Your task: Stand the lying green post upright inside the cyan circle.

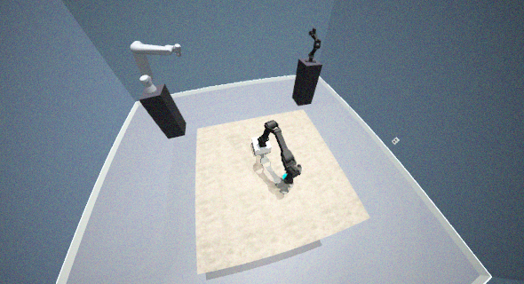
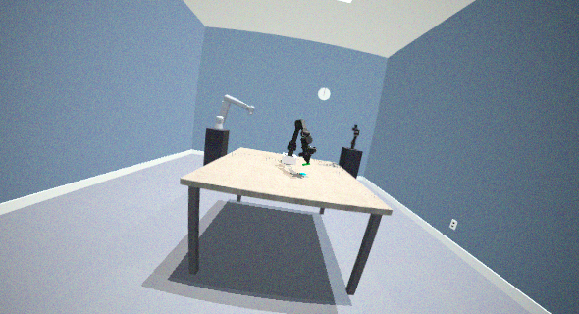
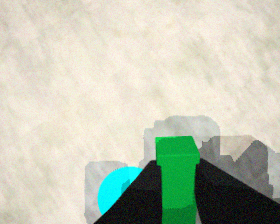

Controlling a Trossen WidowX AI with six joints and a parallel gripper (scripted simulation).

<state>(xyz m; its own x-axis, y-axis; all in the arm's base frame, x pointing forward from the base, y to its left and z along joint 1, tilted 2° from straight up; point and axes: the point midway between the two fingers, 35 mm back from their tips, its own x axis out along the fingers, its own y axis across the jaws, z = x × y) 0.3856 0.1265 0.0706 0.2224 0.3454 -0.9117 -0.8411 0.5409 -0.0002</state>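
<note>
While the cyan circle (image 1: 284, 177) (image 2: 302, 174) (image 3: 113, 192) peeks out (partly hidden), green post (image 2: 306, 164) (image 3: 178, 185) clamped in the gripper (image 1: 289, 181) (image 2: 307, 161) (image 3: 175, 168).

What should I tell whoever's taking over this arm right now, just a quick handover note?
Hand: shut on the green post.
Cyan circle: on the table, partly hidden by the hand in the wrist view.
Done: post gripped, and it looks raised off the table.
Left: get it upright over the circle, set it down inside, release, withdraw.
</note>
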